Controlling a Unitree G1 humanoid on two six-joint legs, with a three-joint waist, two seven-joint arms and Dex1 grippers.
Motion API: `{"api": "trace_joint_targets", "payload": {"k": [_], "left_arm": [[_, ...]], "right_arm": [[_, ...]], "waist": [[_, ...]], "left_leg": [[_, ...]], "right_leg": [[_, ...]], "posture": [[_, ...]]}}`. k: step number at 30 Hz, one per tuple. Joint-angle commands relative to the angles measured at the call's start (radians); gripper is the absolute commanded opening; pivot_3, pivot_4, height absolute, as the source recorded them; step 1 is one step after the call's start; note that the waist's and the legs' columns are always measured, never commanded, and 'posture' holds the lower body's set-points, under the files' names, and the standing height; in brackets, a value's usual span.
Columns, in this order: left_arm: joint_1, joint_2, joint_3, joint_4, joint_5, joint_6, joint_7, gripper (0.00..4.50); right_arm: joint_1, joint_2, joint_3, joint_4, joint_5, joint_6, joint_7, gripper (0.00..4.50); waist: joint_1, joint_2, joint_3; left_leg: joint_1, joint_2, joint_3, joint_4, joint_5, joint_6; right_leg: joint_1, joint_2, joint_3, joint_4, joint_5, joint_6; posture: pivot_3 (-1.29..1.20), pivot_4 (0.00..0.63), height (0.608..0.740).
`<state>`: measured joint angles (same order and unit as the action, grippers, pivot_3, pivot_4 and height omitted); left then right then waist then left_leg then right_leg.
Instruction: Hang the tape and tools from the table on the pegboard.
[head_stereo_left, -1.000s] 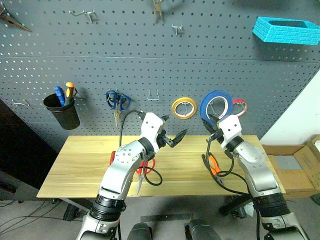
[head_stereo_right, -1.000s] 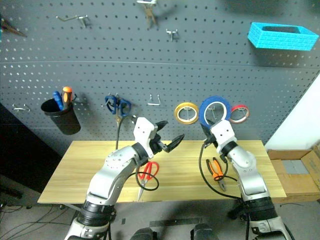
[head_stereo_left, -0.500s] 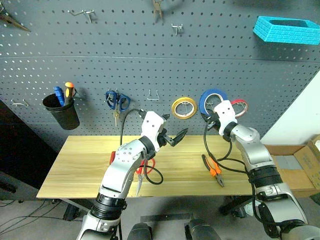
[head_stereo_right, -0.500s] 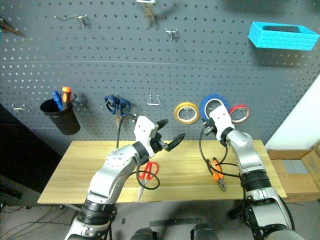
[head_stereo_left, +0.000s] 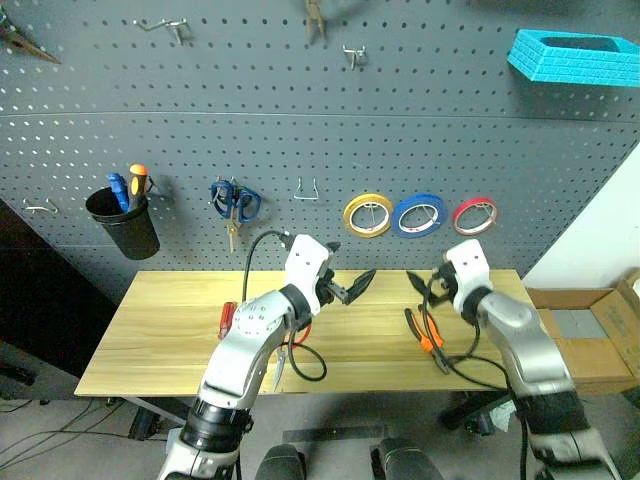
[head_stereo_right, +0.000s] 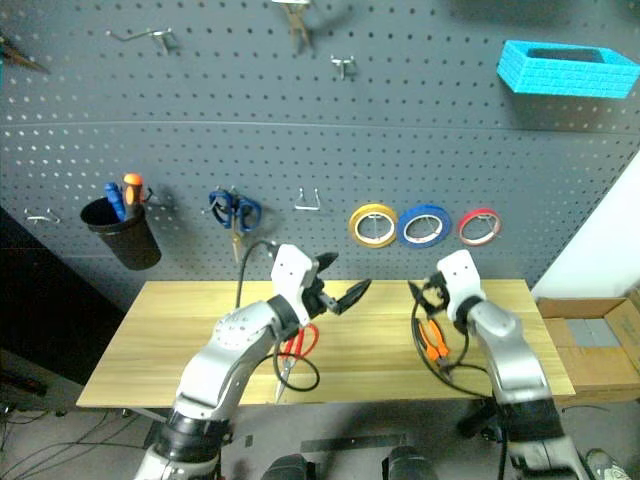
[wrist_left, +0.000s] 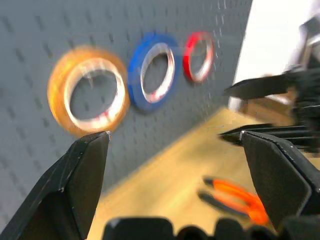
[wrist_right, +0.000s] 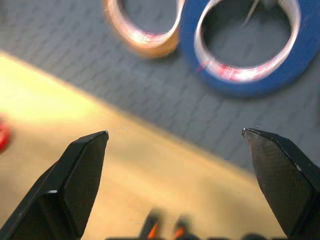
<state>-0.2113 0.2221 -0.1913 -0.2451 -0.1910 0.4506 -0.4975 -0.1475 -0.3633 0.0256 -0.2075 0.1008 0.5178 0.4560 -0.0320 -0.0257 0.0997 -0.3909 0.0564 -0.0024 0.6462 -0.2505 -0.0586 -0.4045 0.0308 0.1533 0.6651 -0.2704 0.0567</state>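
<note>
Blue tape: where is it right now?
The blue tape hangs on the pegboard, right of centre in the head views, between the yellow roll and the red roll.

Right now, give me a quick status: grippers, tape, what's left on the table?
Left gripper open, empty. Right gripper open, clear of blue tape, which hangs on pegboard. Pliers, red scissors, red screwdriver on table.

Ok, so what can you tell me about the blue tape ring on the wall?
The blue tape is a thin, flat ring with a pale inner lining and a wide open middle. It hangs on the dark grey pegboard, facing outward, between the yellow tape and the red tape, just above the back edge of the wooden table. Nothing grips it; the right gripper sits lower, fingers open.
</note>
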Motion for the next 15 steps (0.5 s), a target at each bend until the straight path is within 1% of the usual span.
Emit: {"api": "trace_joint_targets", "payload": {"k": [1,2,3,4,5,7,9,12,14,15], "left_arm": [[0.087,0.024,-0.044,-0.058,-0.003,-0.01,-0.029,4.5],[0.114,0.03,-0.053,-0.055,0.001,-0.016,-0.034,4.5],[0.138,0.04,-0.067,-0.048,0.011,-0.029,-0.039,4.5],[0.149,0.045,-0.076,-0.047,0.018,-0.035,-0.04,4.5],[0.165,0.044,-0.077,-0.043,0.021,-0.034,-0.031,4.5],[0.188,0.044,-0.082,-0.047,0.025,-0.028,-0.022,4.5],[0.213,0.055,-0.104,-0.055,0.039,-0.032,-0.026,4.5],[0.233,0.068,-0.139,-0.067,0.065,-0.042,-0.028,4.5],[0.234,0.066,-0.145,-0.077,0.068,-0.039,-0.022,4.5],[0.234,0.062,-0.143,-0.084,0.065,-0.033,-0.017,4.5]], "right_arm": [[0.067,-0.045,0.045,-0.134,0.026,0.193,0.027,4.47],[0.081,-0.054,0.061,-0.136,0.024,0.245,0.027,4.47],[0.068,-0.041,0.053,-0.117,0.028,0.295,0.008,4.47],[0.053,-0.03,0.041,-0.106,0.035,0.326,-0.008,4.47],[0.012,-0.01,0.022,-0.068,0.041,0.378,-0.03,4.47],[-0.053,0.011,0.001,-0.008,0.047,0.452,-0.058,4.47],[-0.137,0.031,-0.025,0.096,0.044,0.51,-0.096,4.47],[-0.232,0.029,-0.023,0.228,0.027,0.508,-0.117,4.47],[-0.284,0.033,-0.03,0.31,0.025,0.506,-0.131,4.47],[-0.305,0.028,-0.024,0.343,0.021,0.498,-0.132,4.47]], "waist": [[-0.005,0.0,0.014],[-0.007,0.0,0.018],[-0.009,-0.001,0.021],[-0.011,-0.001,0.033],[-0.015,-0.002,0.049],[-0.023,-0.003,0.072],[-0.027,-0.003,0.087],[-0.026,-0.005,0.107],[-0.022,-0.004,0.113],[-0.018,-0.002,0.118]], "left_leg": [[0.001,0.0,0.0,0.0,0.0,0.0],[0.001,0.0,0.001,0.0,0.0,0.0],[0.004,0.0,0.001,0.0,0.0,0.0],[0.006,0.001,0.001,0.0,0.0,0.0],[0.009,0.001,0.001,0.0,0.0,0.0],[0.008,0.001,0.001,0.001,0.002,0.002],[0.008,0.001,0.002,0.002,0.003,0.004],[0.007,0.0,0.002,0.001,0.003,0.004],[0.0,0.001,0.001,-0.001,0.003,0.004],[-0.003,0.001,0.0,-0.001,0.003,0.004]], "right_leg": [[0.0,0.0,0.0,0.0,-0.002,0.003],[0.0,0.0,0.001,0.0,-0.003,0.005],[0.002,0.0,0.001,0.0,-0.003,0.005],[0.004,0.0,0.001,0.0,-0.004,0.004],[0.007,0.0,0.001,0.001,-0.007,-0.001],[0.006,0.0,0.001,0.001,-0.005,-0.001],[0.006,0.0,0.003,0.001,-0.004,-0.001],[0.005,0.0,0.003,0.0,-0.004,0.0],[-0.001,0.0,0.001,0.0,-0.002,0.004],[-0.003,0.0,0.0,0.0,0.001,0.0]], "posture": [[0.03,0.175,0.74],[0.03,0.175,0.74],[0.02,0.192,0.74],[0.02,0.199,0.74],[0.01,0.212,0.74],[0.01,0.225,0.74],[0.02,0.248,0.74],[0.03,0.267,0.74],[0.04,0.278,0.74],[0.05,0.281,0.74]]}}
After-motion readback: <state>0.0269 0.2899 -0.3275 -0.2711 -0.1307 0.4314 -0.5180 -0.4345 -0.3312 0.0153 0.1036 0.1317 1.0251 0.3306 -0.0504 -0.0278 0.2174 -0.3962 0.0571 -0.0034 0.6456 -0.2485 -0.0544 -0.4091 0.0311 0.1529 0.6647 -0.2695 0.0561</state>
